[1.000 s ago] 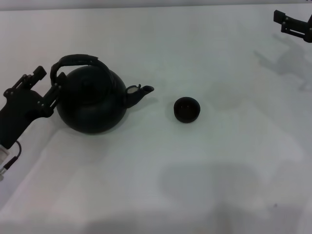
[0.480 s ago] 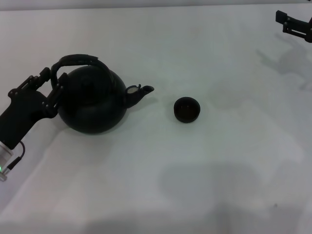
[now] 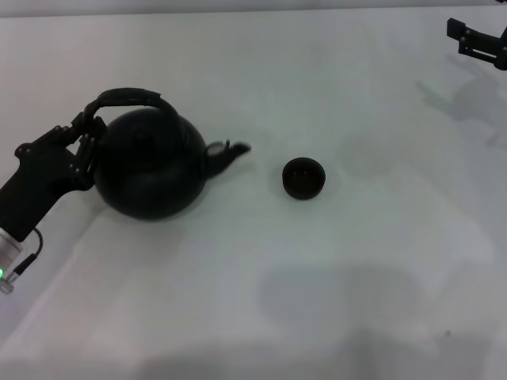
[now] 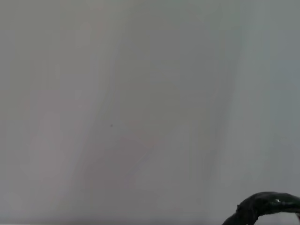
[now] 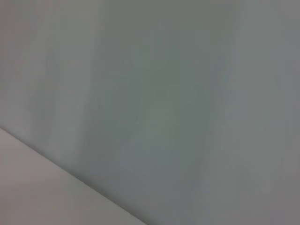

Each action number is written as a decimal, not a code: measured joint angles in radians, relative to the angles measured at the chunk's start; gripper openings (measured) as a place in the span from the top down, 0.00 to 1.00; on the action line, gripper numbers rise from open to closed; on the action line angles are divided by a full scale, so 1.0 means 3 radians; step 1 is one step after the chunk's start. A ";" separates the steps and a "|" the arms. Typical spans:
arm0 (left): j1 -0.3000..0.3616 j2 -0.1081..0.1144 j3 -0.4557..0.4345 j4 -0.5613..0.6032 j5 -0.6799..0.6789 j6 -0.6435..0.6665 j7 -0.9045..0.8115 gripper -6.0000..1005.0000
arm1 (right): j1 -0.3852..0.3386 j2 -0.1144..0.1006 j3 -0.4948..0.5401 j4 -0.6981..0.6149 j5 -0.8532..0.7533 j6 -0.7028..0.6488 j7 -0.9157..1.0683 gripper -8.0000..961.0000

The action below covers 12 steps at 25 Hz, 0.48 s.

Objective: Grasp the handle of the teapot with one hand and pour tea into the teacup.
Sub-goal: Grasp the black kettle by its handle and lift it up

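Observation:
The matte-black teapot [image 3: 150, 170] stands at the left of the white table, its spout [image 3: 230, 150] pointing right toward the teacup [image 3: 303, 177], a small black bowl about a hand's width away. The arched handle [image 3: 127, 96] rises over the pot's top. My left gripper [image 3: 85, 133] reaches in from the left and its fingers are closed on the handle's left end, beside the pot's body. A piece of the dark handle also shows in the left wrist view [image 4: 265, 206]. My right gripper [image 3: 467, 38] is parked high at the far right, fingers apart and empty.
The white table [image 3: 317, 301] stretches bare in front of and behind the pot and cup. The right wrist view shows only blank pale surface.
My left gripper has moved right toward the teapot and its fingers have closed on the handle's left end. The spout has shifted slightly. The right arm has not moved.

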 joint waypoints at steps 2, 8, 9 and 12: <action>-0.0004 0.0002 -0.0003 0.0000 -0.0002 -0.0004 -0.0028 0.63 | -0.0002 0.0000 0.0000 0.0000 -0.0001 0.0000 0.0000 0.12; -0.0018 0.0014 -0.0027 0.0044 -0.0045 -0.0047 -0.0171 0.77 | -0.0005 0.0000 0.0000 -0.0003 -0.0001 0.0001 0.0000 0.12; -0.0020 0.0015 -0.0027 0.0047 -0.0048 -0.0050 -0.0172 0.80 | -0.0005 0.0000 0.0000 -0.0013 -0.0001 0.0002 -0.0004 0.12; -0.0037 0.0019 -0.0001 0.0153 -0.0015 -0.0083 -0.0183 0.80 | -0.0006 0.0000 0.0000 -0.0042 -0.0001 0.0002 -0.0037 0.12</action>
